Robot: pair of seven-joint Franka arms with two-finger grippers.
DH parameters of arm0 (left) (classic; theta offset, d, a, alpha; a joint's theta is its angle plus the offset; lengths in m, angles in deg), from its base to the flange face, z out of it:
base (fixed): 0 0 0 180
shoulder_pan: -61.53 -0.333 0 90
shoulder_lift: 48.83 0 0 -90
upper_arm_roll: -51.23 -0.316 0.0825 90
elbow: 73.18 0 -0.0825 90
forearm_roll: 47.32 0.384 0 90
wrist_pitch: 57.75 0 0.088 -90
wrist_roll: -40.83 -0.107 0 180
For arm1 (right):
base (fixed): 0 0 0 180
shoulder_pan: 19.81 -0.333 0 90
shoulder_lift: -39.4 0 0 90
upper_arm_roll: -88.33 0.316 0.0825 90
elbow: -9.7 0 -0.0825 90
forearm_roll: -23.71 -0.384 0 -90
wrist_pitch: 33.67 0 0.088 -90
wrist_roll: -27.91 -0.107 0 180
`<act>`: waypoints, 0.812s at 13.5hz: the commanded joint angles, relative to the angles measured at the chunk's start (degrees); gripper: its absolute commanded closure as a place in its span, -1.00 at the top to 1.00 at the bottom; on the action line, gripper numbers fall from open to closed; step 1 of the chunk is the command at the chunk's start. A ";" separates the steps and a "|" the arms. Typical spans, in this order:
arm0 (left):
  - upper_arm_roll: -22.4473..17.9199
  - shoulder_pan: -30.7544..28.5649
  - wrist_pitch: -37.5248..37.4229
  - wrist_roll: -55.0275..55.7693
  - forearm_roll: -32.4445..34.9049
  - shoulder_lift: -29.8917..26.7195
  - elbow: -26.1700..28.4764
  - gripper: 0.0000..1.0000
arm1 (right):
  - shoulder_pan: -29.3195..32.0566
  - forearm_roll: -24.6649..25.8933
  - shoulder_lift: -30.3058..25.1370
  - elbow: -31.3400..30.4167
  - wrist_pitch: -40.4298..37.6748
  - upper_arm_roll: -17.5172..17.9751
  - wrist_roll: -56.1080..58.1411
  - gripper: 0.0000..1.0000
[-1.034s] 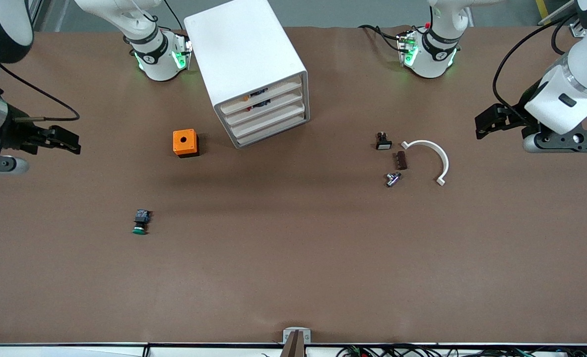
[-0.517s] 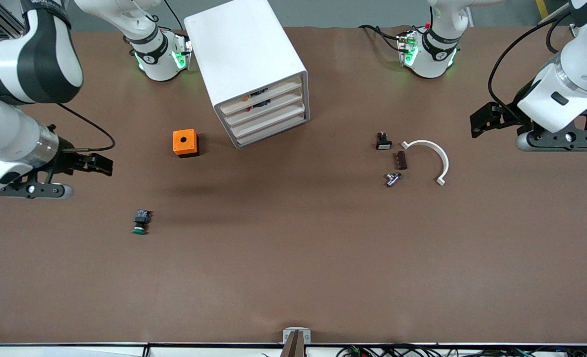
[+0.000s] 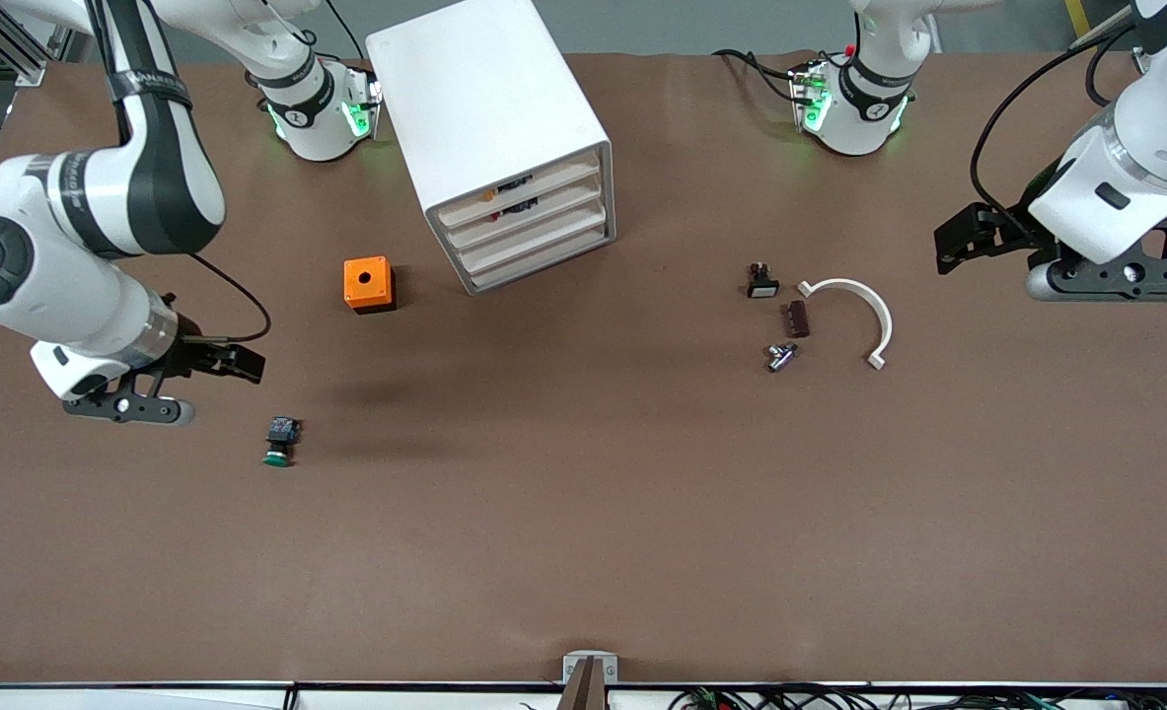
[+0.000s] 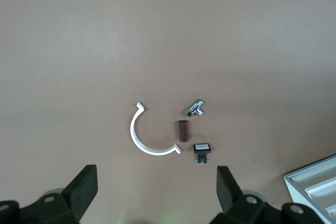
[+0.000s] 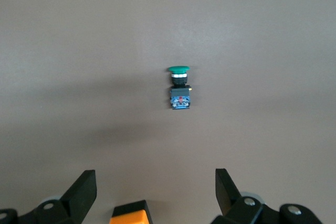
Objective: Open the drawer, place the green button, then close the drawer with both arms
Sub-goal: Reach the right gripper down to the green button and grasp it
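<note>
— Brown covering runs across the whole surface [image 3: 583,552], and the biggest thing we see on it is the white cabinet [image 3: 489,118], standing between the two arm bases, with all four drawers pushed in. The drawer [image 3: 544,248] we want, one of the lower ones, is shut.

— And the arms? We make the right tool [image 3: 238,363] out over the surface at the right arm's end, jaws apart and empty, just beside the green button [image 3: 279,441].

— Agreed; in the right wrist view the button [image 5: 179,87] lies on its side, cap pointing away from the orange box [image 3: 368,284], well ahead of the spread fingers [image 5: 84,187]. The left tool [image 3: 956,242] hangs over the left arm's end, also apart and empty, looking down on a white curved clip [image 3: 854,316], a white-capped black button [image 3: 762,281], a brown block [image 3: 797,319] and a small metal fitting [image 3: 780,355].

— So we judge this the opening step: nothing is grasped. Next we would bring the right tool down around the button's body, while the left heads for the drawer front.
</note>
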State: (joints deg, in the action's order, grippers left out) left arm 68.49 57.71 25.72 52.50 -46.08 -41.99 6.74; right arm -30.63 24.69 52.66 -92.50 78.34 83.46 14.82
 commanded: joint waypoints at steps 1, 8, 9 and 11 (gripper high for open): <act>1.63 -0.57 -0.85 1.08 0.96 0.02 -0.73 1.00 | -1.74 0.78 2.02 -0.11 2.15 -0.31 -3.51 1.00; 1.46 -0.92 -0.85 0.65 0.87 -0.16 -0.73 1.00 | 1.15 0.96 10.90 -0.02 14.01 -0.40 -2.82 1.00; 1.55 -0.84 -0.85 0.73 0.87 0.10 -0.64 1.00 | 1.76 0.96 11.87 -0.02 14.81 -0.40 -2.55 1.00; 1.55 -0.49 -0.67 0.73 0.87 0.72 -0.55 1.00 | 3.00 1.05 13.62 0.42 16.21 -0.40 -2.29 1.00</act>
State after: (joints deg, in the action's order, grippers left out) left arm 69.23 57.44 25.68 52.57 -46.08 -41.86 6.77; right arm -29.19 24.72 64.78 -92.96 93.52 82.46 12.58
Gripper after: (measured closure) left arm 0.000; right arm 0.000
